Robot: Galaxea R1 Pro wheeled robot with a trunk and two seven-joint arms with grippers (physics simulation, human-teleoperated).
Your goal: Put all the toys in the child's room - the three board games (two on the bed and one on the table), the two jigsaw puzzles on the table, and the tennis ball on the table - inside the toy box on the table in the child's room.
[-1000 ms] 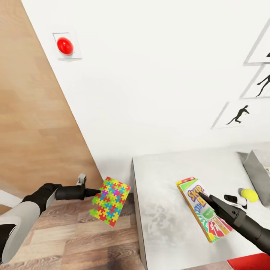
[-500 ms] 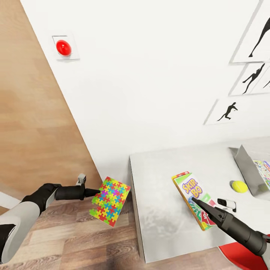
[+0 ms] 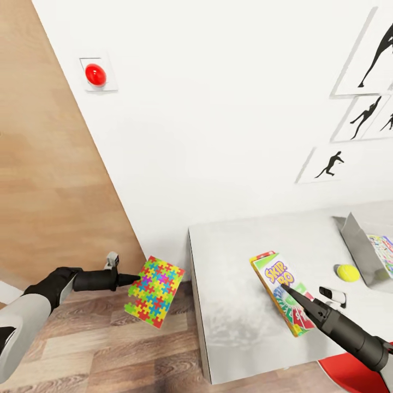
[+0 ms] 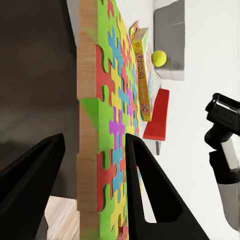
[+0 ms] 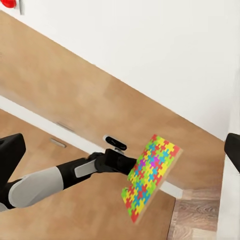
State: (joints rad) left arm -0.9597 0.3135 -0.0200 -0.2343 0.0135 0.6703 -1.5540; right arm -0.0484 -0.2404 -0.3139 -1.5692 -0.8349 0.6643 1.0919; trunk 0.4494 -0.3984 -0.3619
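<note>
Jigsaw puzzle (image 3: 154, 284) pinched in left hand (image 3: 136, 279), "SKIP-BO" box (image 3: 282, 292) on table (image 3: 234, 305), right hand (image 3: 285, 289) state unclear

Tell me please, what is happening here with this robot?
The robot is tidying toys. Its left gripper holds the jigsaw puzzle box by one edge, in the air over the wood floor, beside the table. Its right gripper is above the Skip-Bo box, which lies flat on the table. The tennis ball rests near the grey toy box, and neither is being touched.
</note>
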